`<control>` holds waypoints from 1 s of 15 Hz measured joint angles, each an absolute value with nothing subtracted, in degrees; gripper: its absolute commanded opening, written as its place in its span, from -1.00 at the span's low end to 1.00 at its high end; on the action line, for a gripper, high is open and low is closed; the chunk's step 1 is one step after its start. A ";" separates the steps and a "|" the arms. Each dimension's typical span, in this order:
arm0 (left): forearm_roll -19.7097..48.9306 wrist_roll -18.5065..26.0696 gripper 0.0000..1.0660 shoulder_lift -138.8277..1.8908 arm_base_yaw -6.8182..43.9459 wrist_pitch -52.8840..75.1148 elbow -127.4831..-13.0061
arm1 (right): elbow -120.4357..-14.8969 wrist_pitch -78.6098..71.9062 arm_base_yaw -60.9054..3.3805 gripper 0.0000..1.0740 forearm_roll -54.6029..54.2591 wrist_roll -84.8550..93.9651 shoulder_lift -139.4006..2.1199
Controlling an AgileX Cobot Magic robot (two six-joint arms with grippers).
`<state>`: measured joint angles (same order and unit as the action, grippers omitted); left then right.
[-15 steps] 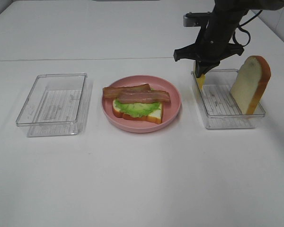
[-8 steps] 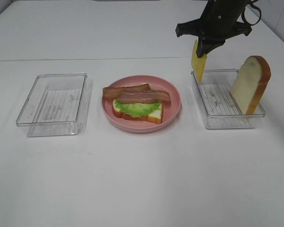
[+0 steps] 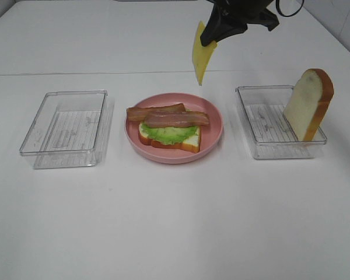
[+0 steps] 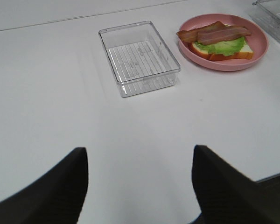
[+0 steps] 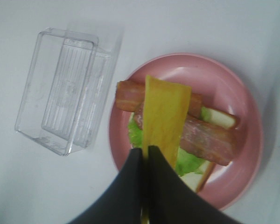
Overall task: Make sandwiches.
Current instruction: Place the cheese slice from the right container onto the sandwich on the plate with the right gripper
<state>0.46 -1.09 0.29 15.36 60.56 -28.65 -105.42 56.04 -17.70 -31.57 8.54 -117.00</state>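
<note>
Right gripper [image 3: 213, 32]: pinched tight on the yellow cheese square [image 3: 199, 52], dangling above the pink plate [image 3: 213, 114]
Left gripper [image 4: 140, 182]: fingers spread wide, nothing between
Plate: bread, lettuce [image 3: 169, 133], two bacon strips [image 3: 176, 119]
Right tray [image 3: 267, 149]: second bread slice [image 3: 308, 104] leaning upright

A plain white counter [image 3: 175, 221] is carrying everything. The round plate [image 3: 213, 119] is showing a soft pink. On it, the bread slice [image 3: 189, 142] is showing white with an orange-brown crust, the lettuce [image 3: 169, 133] a bright ruffled green, and the two bacon strips [image 3: 166, 115] streaky brown-pink. The cheese square [image 3: 199, 52] is showing flat yellow, and the right hand [image 5: 145, 156] pinching it is black. The two trays [image 3: 64, 125] [image 3: 268, 125] are clear plastic with ribbed line patterns across their floors. The second bread slice [image 3: 308, 104] is showing white with an orange-brown crust.
</note>
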 measured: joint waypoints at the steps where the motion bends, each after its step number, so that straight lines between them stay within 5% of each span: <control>1: 0.46 -1.09 0.16 0.29 15.36 60.56 -28.65 | -105.42 56.04 -18.91 -1.00 -32.26 8.94 -117.00; 7: 0.46 -1.09 0.16 0.29 15.36 60.56 -28.65 | -105.42 55.92 -27.16 -1.00 -37.41 9.57 -120.95; 11: 0.46 -1.09 0.16 0.29 15.36 60.56 -28.65 | -105.42 55.41 -27.73 -1.00 -44.18 10.03 -126.91; 15: 0.46 -1.09 0.16 0.29 15.36 60.56 -28.65 | -105.42 53.46 -27.73 -1.00 -38.96 7.85 -129.49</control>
<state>0.46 -1.09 0.29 15.36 60.56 -28.65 -105.42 53.46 -27.73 -38.96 7.85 -129.49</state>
